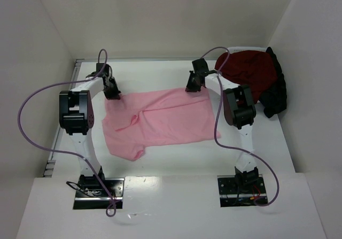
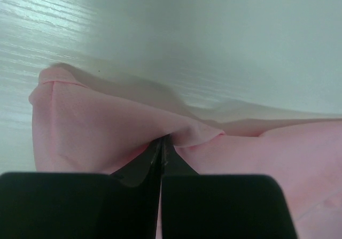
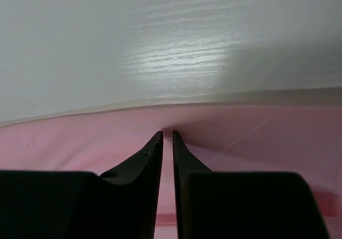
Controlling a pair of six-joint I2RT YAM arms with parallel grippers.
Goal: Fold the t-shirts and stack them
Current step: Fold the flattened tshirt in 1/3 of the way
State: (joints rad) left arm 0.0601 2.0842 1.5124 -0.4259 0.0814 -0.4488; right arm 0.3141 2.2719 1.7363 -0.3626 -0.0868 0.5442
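Observation:
A light pink t-shirt point(image 1: 160, 121) lies spread on the white table. My left gripper point(image 1: 113, 93) is at its far left corner. In the left wrist view the left gripper point(image 2: 163, 138) is shut, with a raised fold of pink cloth point(image 2: 96, 121) pinched at its tips. My right gripper point(image 1: 193, 85) is at the shirt's far right corner. In the right wrist view the right gripper point(image 3: 167, 133) has its jaws a narrow slit apart, tips at the far edge of the pink cloth point(image 3: 256, 137). A dark red t-shirt point(image 1: 248, 73) and a black one point(image 1: 277, 94) lie heaped at the back right.
White walls point(image 1: 43, 62) close in the table on the left, back and right. The heap of dark shirts sits just right of the right arm point(image 1: 238, 108). Purple cables point(image 1: 32, 105) loop off both arms.

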